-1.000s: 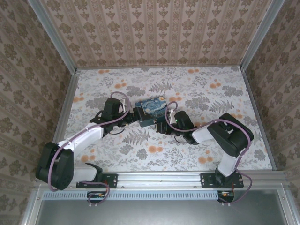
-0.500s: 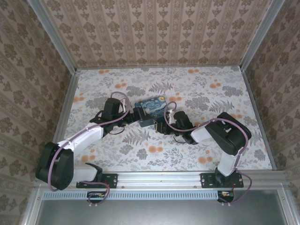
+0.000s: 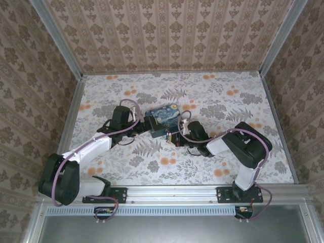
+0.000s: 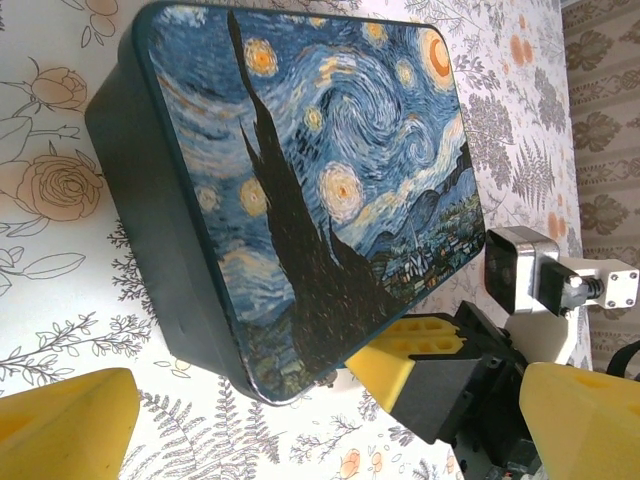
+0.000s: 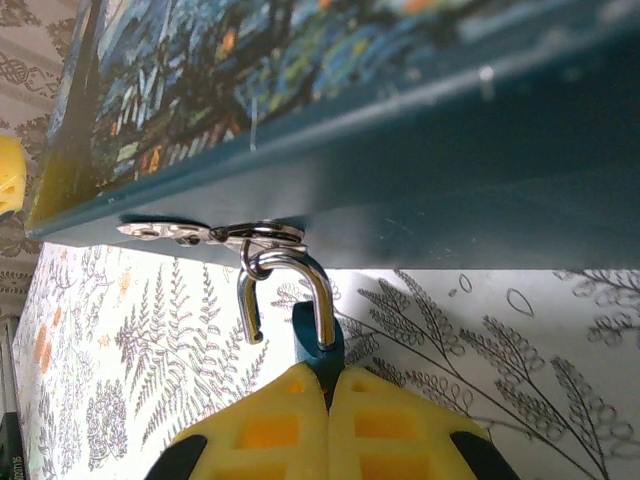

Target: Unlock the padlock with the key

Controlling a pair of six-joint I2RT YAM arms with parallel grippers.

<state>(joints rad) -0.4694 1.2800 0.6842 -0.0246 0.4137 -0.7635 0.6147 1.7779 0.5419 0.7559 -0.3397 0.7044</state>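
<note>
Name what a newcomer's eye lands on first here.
The blue-and-yellow starry-night box stands out at the middle of the floral table. In the right wrist view, the right gripper is shut on the tiny teal padlock, whose silvery shackle is hooked to a ring at the box's side.

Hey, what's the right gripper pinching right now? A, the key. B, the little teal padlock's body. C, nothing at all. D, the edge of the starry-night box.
B: in the right wrist view the right gripper is shut on the padlock, gripping its teal body just under the silvery shackle.
</note>
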